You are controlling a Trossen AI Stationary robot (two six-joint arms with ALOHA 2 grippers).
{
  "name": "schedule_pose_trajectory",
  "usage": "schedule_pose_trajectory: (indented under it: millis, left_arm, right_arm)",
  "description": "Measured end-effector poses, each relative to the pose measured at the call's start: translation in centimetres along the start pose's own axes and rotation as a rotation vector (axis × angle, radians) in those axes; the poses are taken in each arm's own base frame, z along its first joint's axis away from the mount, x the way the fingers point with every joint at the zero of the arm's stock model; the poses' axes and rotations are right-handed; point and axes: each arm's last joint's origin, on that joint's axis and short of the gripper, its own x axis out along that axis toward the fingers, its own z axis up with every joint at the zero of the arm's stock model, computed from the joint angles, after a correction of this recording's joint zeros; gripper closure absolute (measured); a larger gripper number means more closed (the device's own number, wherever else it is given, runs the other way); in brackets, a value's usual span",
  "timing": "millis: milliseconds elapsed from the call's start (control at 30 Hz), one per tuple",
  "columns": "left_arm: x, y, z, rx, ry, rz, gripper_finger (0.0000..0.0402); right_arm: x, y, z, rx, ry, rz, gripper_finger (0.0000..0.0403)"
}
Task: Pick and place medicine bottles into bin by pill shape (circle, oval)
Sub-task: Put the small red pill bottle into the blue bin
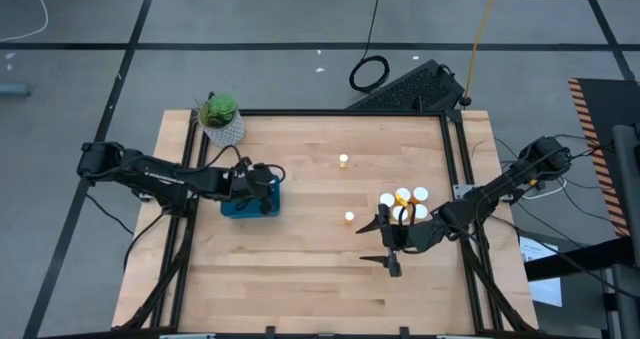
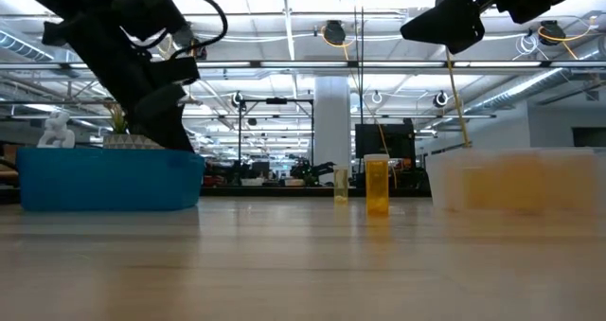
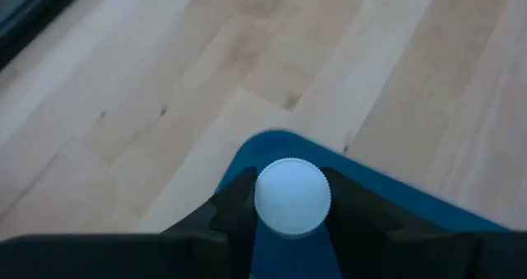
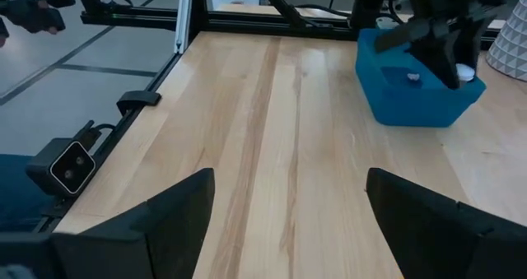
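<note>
left gripper (image 3: 290, 221): over the blue bin (image 1: 248, 203), jaws pinching a white-capped bottle (image 3: 292, 195), prob mid-drop
right gripper (image 4: 288, 221): jaws spread, empty, by clear bin (image 1: 404, 205)
done: several bottles in clear bin
left: 2 loose bottles (image 1: 343, 160) on table (image 1: 310, 269)

Left wrist view. A pill bottle (image 3: 292, 196), seen cap-on, its round white cap ridged at the rim, sits between the two dark fingers (image 3: 233, 209) of the left tool (image 3: 290, 217), which press against the cap on both sides. Directly beneath the bottle lies a blue bin (image 3: 387, 188), one corner pointing away from the tool. Around the bin spreads the pale wooden bench (image 3: 165, 90), its boards running diagonally.
</note>
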Motion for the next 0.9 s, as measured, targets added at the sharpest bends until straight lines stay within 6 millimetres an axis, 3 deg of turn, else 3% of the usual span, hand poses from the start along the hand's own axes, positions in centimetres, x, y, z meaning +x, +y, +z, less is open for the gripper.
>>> schedule_pose_trajectory:
  millis: [900]
  left_arm:
    - [0.48, -0.09, -0.19, 0.056, 0.018, 0.007, 0.0272]
  right_arm:
    - [0.0, 0.02, 0.06, 0.002, -0.006, 0.004, 0.009]
